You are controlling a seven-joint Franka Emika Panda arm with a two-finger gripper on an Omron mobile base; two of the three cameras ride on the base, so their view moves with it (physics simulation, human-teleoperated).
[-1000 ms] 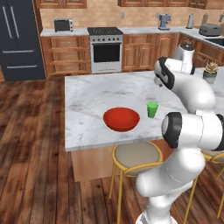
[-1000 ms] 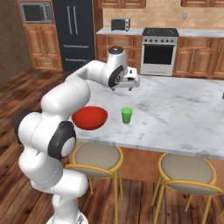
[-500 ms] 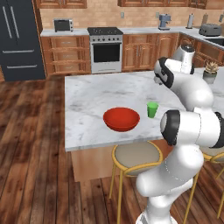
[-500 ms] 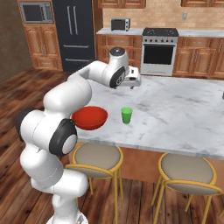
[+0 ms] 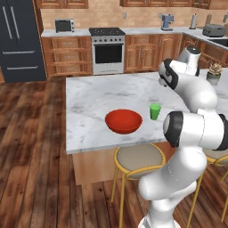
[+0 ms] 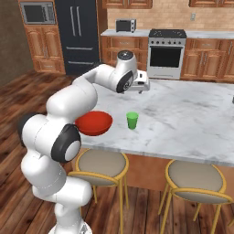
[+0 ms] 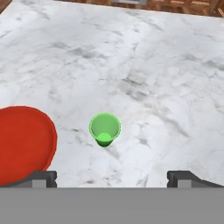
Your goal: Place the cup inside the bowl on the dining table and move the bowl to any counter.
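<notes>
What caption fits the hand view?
Open gripper above upright cup, bowl beside it on the table.

A small green cup [image 7: 105,128] stood upright on the white-grey marble table [image 7: 144,65], seen from above so its open mouth showed. A red bowl [image 7: 22,142] lay near its left, apart from it, cut off by the edge. The gripper [image 7: 112,177] had its two dark fingertips [image 7: 43,177] spread wide, holding nothing.

Green cup [image 7: 104,129] upright, empty, near red bowl [image 5: 124,120] on marble dining table [image 5: 93,100].
</notes>
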